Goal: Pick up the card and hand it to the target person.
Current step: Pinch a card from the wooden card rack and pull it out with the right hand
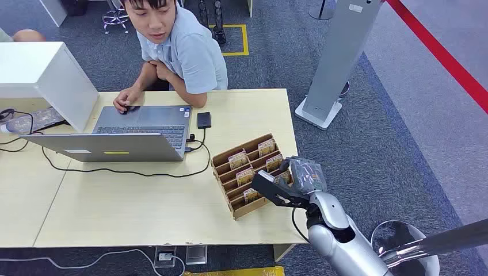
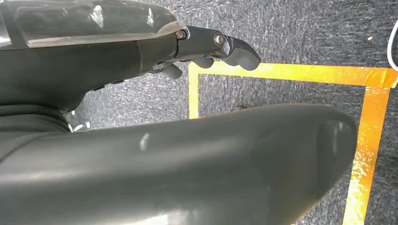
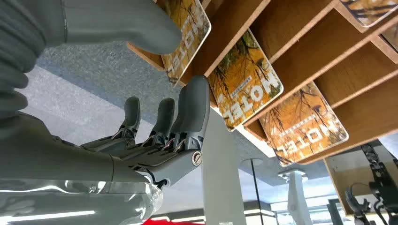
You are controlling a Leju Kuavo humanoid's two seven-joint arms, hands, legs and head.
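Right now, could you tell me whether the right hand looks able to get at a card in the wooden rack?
Probably yes: the right hand is at the rack, thumb and fingers either side of the nearest card, nothing between.

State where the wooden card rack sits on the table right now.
In the head view the card rack sits near the table's right front corner, right of the laptop, with the right hand at its right edge.

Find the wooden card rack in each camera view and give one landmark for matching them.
Head view: the card rack sits at the table's right front corner, by the right hand.
Left wrist view: not in it.
Right wrist view: its wooden slots fill the area past the fingers.
Shared landmark: the orange cards.
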